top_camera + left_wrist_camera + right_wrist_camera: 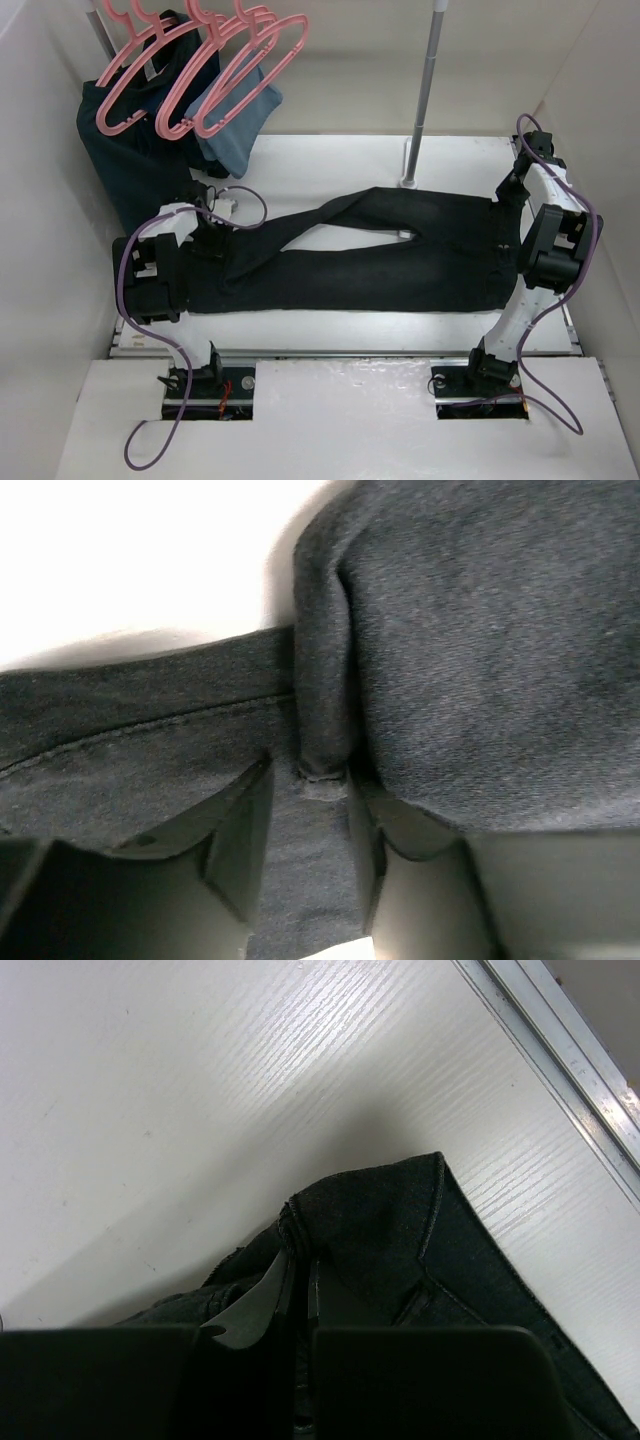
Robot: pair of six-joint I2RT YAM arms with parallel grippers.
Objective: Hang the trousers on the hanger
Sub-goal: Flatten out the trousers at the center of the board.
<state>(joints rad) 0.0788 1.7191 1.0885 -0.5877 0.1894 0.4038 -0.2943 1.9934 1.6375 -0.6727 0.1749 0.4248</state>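
The right gripper (298,1282) is clenched on the trousers (380,1220): its two fingers (255,1305) stand almost together, with a pinched ridge of black denim rising just ahead of the tips. More cloth spreads off to one side of the tips, over the white table (200,1080). A metal edge strip (560,1050) runs well beyond it. From above, this gripper (504,203) sits at the waistband end of the trousers (400,260), which stretch away from it across the table (330,160) towards the left gripper (212,240). The legs part partway along and meet again near that far hand. The left gripper (308,780) is closing on the trousers (480,630). A strip of denim lies in the gap between its fingers (235,850), and a rolled fold with a stitched hem stands just past the tips (the gap is wider than on the right, with the cloth still loose in it). A larger swell of fabric lies ahead of it and to one side, and bare table (120,550) shows beyond. The hanger (205,125), one of several alike in pink, hangs well beyond the left gripper and far from the right one, apart from the trousers. Beside it hang a dark navy garment (130,160) and a light blue cloth (240,130). A grey pole (428,90) stands past the trousers' middle, between the two grippers.
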